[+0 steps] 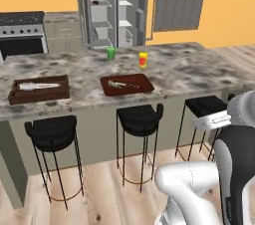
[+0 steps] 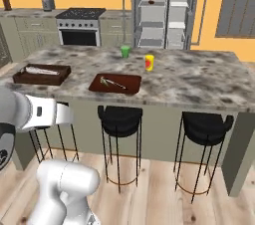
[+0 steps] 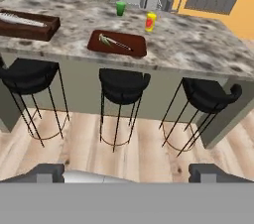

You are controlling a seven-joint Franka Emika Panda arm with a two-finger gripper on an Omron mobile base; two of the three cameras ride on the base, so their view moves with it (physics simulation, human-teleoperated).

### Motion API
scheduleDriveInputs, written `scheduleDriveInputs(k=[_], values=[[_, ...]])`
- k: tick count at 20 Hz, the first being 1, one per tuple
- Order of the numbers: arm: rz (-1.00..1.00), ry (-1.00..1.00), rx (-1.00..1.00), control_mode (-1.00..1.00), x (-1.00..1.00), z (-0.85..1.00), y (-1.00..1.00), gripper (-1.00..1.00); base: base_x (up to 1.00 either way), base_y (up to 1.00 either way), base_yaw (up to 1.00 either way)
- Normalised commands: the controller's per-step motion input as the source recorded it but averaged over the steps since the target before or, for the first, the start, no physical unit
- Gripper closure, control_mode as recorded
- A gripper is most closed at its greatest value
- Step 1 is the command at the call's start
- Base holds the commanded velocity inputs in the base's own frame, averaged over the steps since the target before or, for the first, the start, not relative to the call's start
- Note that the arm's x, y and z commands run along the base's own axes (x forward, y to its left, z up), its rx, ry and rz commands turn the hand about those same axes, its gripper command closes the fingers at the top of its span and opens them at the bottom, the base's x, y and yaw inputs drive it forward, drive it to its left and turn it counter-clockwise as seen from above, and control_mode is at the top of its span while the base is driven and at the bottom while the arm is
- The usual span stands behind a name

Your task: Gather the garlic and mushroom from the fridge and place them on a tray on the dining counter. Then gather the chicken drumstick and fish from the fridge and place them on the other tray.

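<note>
Fish (image 1: pixel 39 86) lies inside the other tray (image 1: pixel 39 91) at the surface's left end, which we judge deliberate sorting apart from the tray (image 1: pixel 127 84), while our gripper (image 3: pixel 126 173) hangs empty, tips wide apart.

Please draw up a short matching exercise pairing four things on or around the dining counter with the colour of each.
Things:
1. cup
2. bottle
3. the other tray
4. stools

Colours:
a. black
b. green
c. dark brown
d. yellow with a red label

Pairs: 1-b, 2-d, 3-c, 4-a
</note>
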Motion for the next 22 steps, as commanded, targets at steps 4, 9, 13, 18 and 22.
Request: scheduleDriveInputs(k=[4,9,13,18,22], values=[[0.00,0.00,0.00,1.00,0.00,0.00,0.00,-1.00,-0.43,-1.00,0.03],[0.00,0.00,0.00,1.00,0.00,0.00,0.00,-1.00,-0.14,-1.00,0.06],[0.00,0.00,0.00,1.00,0.00,0.00,0.00,-1.00,0.03,-1.00,0.10],[0.00,0.00,0.00,1.00,0.00,0.00,0.00,-1.00,0.15,-1.00,0.13],[0.00,0.00,0.00,1.00,0.00,0.00,0.00,-1.00,0.27,-1.00,0.15]])
